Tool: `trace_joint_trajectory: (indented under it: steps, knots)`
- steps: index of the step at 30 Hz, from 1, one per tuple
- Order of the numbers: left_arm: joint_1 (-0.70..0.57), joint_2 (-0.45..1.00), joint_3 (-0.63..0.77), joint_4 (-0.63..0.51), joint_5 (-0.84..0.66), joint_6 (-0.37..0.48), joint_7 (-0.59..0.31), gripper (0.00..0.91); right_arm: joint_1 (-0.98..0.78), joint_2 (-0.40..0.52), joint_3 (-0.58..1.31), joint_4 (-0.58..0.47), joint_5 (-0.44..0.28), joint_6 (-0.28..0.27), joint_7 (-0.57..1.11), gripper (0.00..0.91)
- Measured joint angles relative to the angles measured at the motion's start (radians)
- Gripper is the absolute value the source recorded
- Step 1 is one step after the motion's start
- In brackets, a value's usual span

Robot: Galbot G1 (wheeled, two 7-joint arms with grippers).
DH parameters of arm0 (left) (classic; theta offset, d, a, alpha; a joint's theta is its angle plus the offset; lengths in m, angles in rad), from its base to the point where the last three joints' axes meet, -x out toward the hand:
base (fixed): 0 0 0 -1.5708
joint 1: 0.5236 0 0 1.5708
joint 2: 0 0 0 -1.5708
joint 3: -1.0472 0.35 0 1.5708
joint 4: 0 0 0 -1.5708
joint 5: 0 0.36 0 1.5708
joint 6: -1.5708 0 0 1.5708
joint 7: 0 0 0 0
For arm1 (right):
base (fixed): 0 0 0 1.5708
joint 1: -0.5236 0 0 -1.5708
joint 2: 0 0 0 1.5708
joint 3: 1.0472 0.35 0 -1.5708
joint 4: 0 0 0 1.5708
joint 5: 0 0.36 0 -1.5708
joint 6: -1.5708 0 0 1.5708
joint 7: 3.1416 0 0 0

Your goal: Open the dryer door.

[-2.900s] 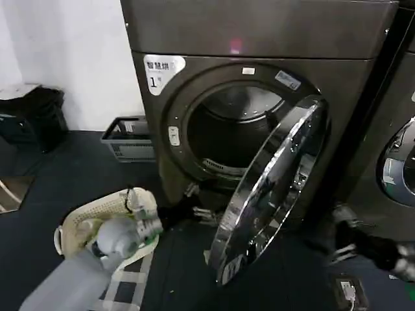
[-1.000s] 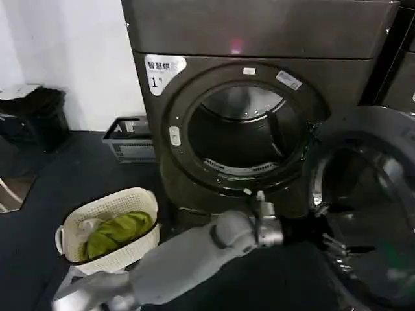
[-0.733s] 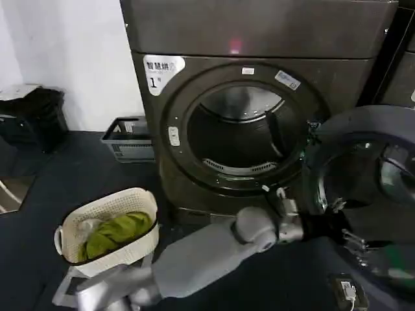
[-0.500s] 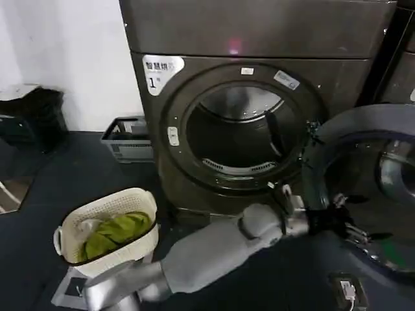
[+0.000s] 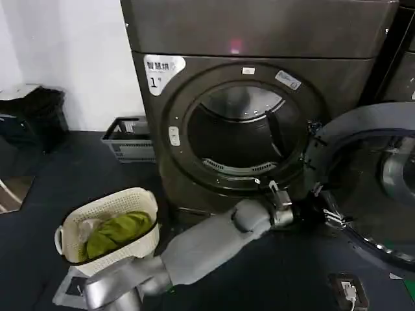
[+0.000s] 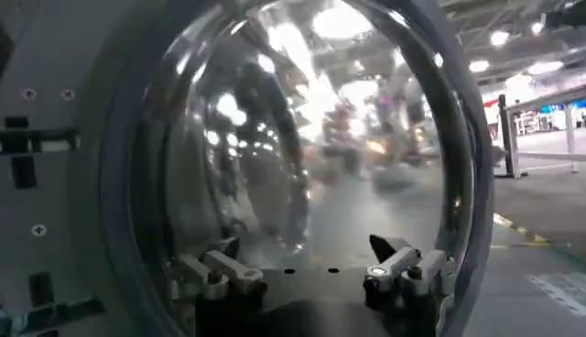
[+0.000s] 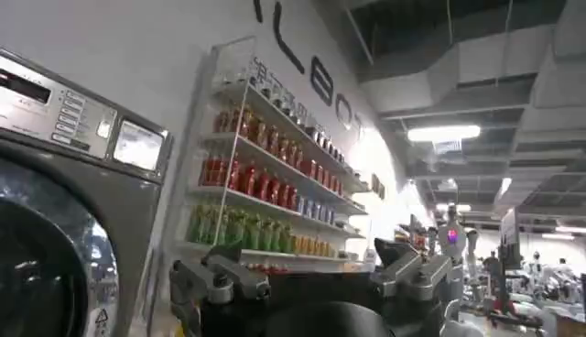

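The dryer door point(image 5: 373, 188) is swung wide to the right of the drum opening point(image 5: 237, 139). The left gripper point(image 5: 329, 217), fingers spread and gripping nothing, is set against its inner side. Any remaining push is best kept gentle, near the hinge limit.

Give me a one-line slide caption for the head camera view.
Left pincer open at the inner side of the wide-open dryer door, drum exposed.

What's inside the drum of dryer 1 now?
Through the opening past the swung-out dryer door, the drum shows bare metal and a dark paddle; its floor is hidden behind the rim.
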Motion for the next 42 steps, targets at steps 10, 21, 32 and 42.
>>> trace_joint_trajectory:
  steps: [10,21,32,42]
  knots:
    - [0.003,0.000,0.002,-0.013,-0.017,-0.044,-0.006,0.907,-0.008,0.005,0.001,0.011,0.017,0.000,-0.001,0.907]
    - [0.008,0.000,0.005,-0.041,-0.087,-0.084,-0.006,0.907,-0.018,-0.001,0.009,0.028,0.018,-0.002,-0.002,0.907]
    - [0.008,0.000,-0.005,-0.039,-0.075,-0.114,-0.009,0.907,-0.021,-0.004,0.014,0.040,0.020,-0.004,-0.005,0.907]
    - [0.005,0.000,-0.017,-0.074,-0.138,-0.213,-0.003,0.907,-0.027,0.000,0.020,0.050,0.023,-0.004,-0.008,0.907]
